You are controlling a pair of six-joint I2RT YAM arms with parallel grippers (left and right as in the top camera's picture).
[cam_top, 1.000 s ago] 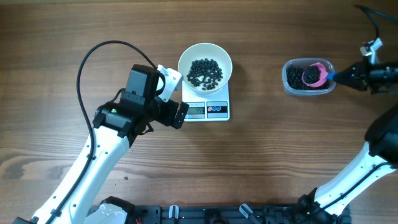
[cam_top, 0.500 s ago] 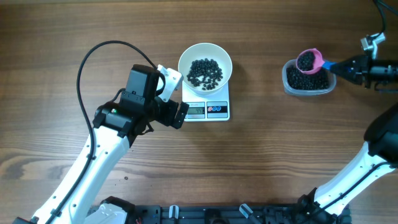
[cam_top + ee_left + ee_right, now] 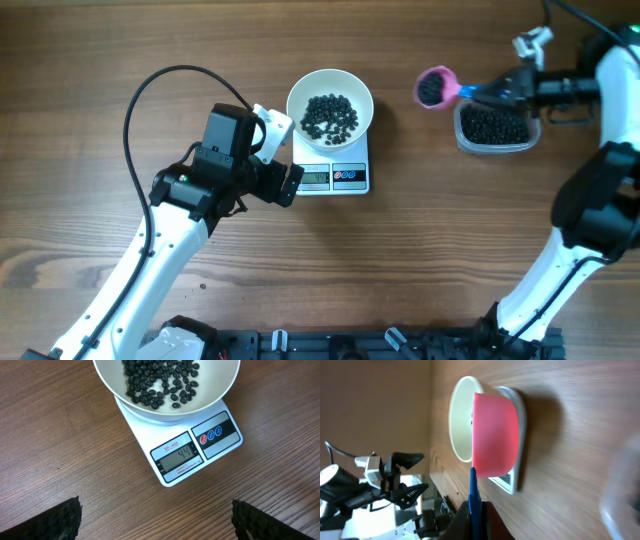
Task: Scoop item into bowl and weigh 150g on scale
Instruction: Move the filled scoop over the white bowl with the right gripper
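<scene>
Since the earlier view, your loaded pink scoop [image 3: 432, 87] has left the clear tub [image 3: 495, 128] and moved toward the bowl [image 3: 330, 78]. Nearest, the left gripper [image 3: 283, 155] waits released beside the scale [image 3: 345, 178], which shows 44, so more beads [image 3: 330, 115] are needed. Farther, the right gripper [image 3: 500, 90] is clenched on the scoop handle, arm stretched level.

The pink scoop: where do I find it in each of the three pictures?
Overhead: the pink scoop is upper right, held by the right gripper, between the white bowl and the clear tub.
Left wrist: not in it.
Right wrist: centre, seen side-on, in front of the white bowl.
Shared landmark: the white bowl on the scale shows in all three.
</scene>
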